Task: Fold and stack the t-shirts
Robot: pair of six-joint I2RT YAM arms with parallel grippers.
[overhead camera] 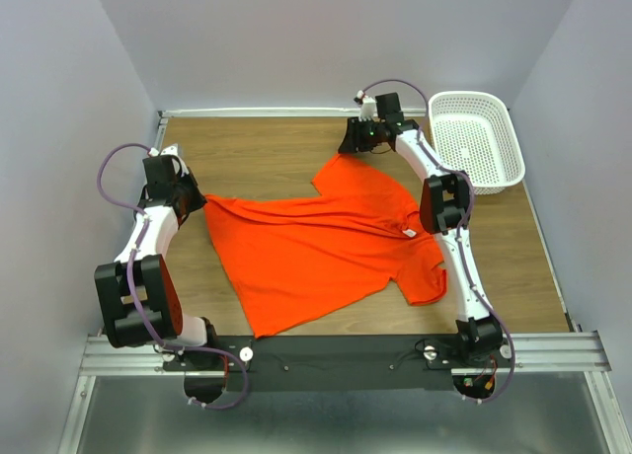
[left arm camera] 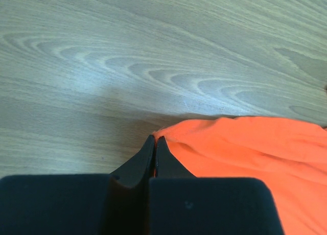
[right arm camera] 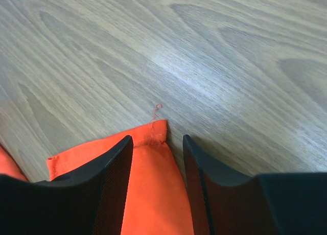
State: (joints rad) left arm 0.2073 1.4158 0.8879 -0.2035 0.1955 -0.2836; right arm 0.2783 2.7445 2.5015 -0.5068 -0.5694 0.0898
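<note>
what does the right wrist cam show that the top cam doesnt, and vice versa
Only the right wrist view: a loose thread curling off the sleeve corner's hem, and the right gripper with jaws apart, that corner lying between them unclamped.
Only the top view: the whole orange t-shirt spread out, its white neck label, the white basket at far right, and the left gripper at the shirt's left edge.
Both: orange fabric on the wooden table, with the right gripper at the far sleeve.
</note>
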